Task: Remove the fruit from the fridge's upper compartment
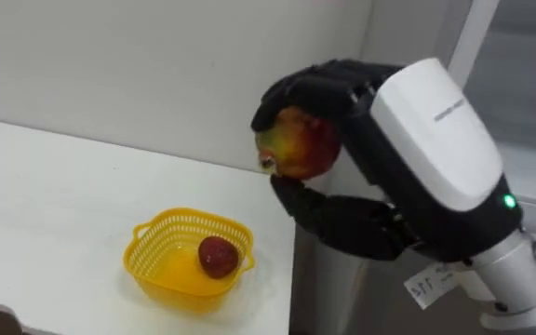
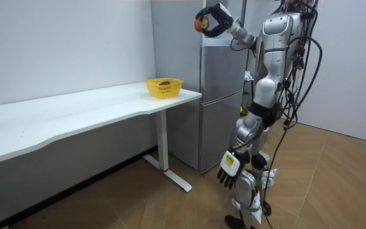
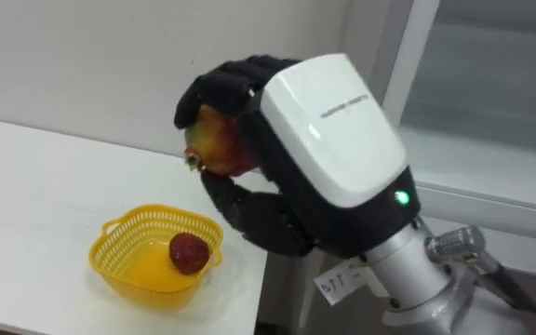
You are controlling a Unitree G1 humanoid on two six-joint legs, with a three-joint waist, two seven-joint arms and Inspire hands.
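Stands before the grey fridge (image 2: 221, 95), beside the end of the white table (image 1: 45, 205). Grips a red-and-yellow pomegranate (image 1: 298, 141) in the right hand (image 1: 408, 140), fingers curled over its top and thumb beneath, raised high and clear of the table. Looks down on a yellow basket (image 1: 156, 228) near the table's edge, with a dark red fruit (image 1: 218, 256) inside. Lets the left hand (image 2: 228, 170) hang at the side, fingers relaxed.

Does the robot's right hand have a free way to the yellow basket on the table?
Probably yes. The right hand, curled round a pomegranate, hangs high to the right of the yellow basket near the table edge, with nothing between them. One red fruit lies inside, with room left.
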